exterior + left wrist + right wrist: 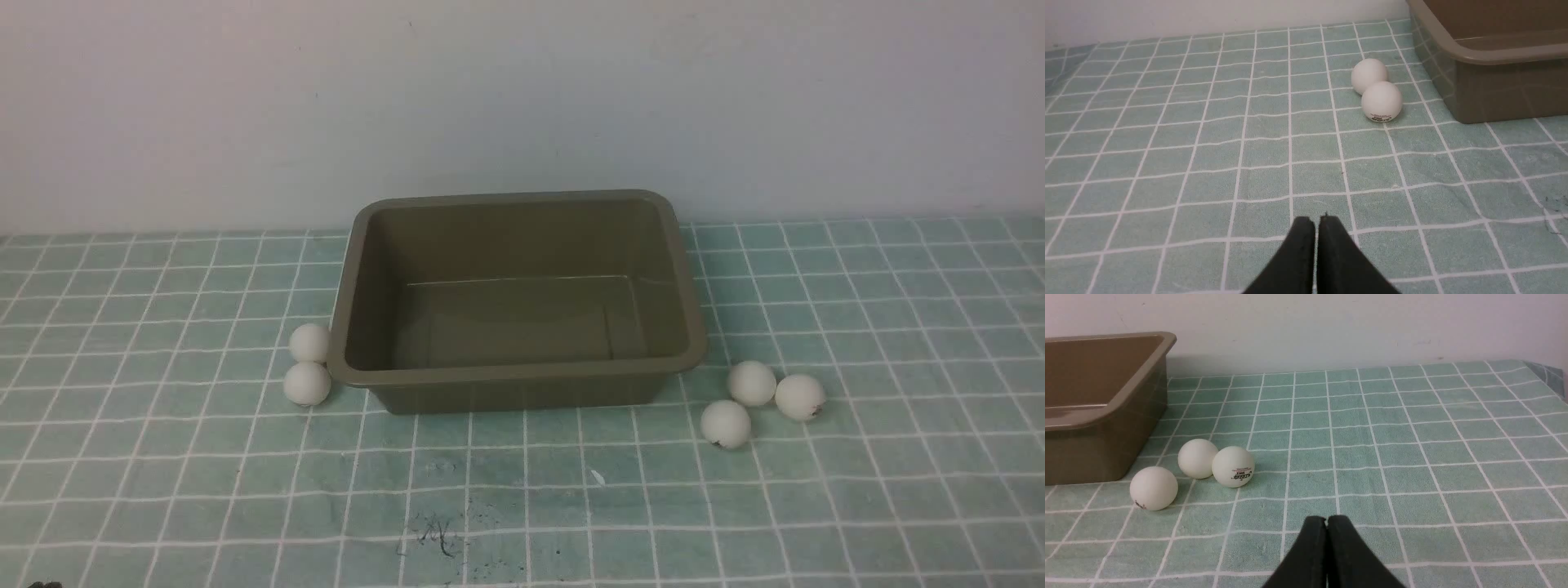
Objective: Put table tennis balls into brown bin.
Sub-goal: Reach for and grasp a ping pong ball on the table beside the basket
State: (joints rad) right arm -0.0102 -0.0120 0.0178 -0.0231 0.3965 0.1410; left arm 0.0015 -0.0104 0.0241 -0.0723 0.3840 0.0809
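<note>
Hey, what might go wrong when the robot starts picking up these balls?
The balls are round and loose, so a nudge from the left gripper could roll one of the two left balls away. Those also sit right by the bin, so the fingers may bump its rim. On the right, three balls are clustered, leaving little room for fingers.

I count one brown bin in my workspace. I count five table tennis balls in total: two in the group on the bin's left side, three in the group on its right side. I register one grid-patterned cloth and one wall. My own grippers number two.
</note>
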